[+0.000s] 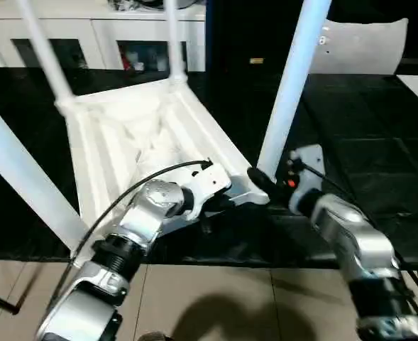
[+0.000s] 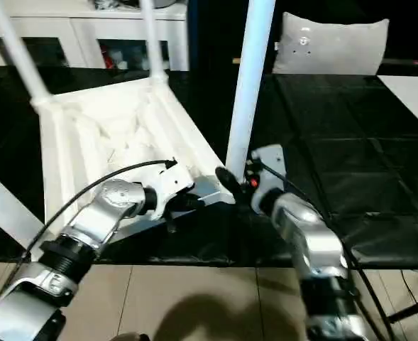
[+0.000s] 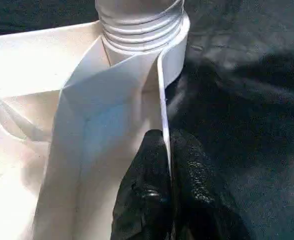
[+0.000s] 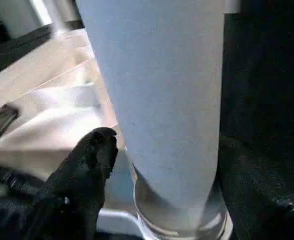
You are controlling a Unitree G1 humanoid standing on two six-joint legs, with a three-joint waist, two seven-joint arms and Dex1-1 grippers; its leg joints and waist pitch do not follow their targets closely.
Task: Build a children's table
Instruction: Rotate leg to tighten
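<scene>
The children's table lies upside down on a black mat, with the ribbed underside of its top (image 1: 123, 135) facing up. Two legs (image 1: 42, 50) (image 1: 173, 35) rise from the far corners and another (image 1: 17, 177) from the near left. My left gripper (image 1: 223, 202) is shut on the thin side wall of the top (image 3: 162, 90), close to the near right corner socket. A leg (image 1: 294, 78) stands in that socket (image 3: 142, 30). My right gripper (image 1: 265, 183) straddles the base of this leg (image 4: 156, 90), open, with a small gap at each finger.
A white cabinet with glass doors (image 1: 123, 35) runs along the back. A white panel (image 1: 365, 46) stands at the back right. The black mat (image 1: 379, 142) stretches to the right, and tan floor (image 1: 230, 298) lies in front of it.
</scene>
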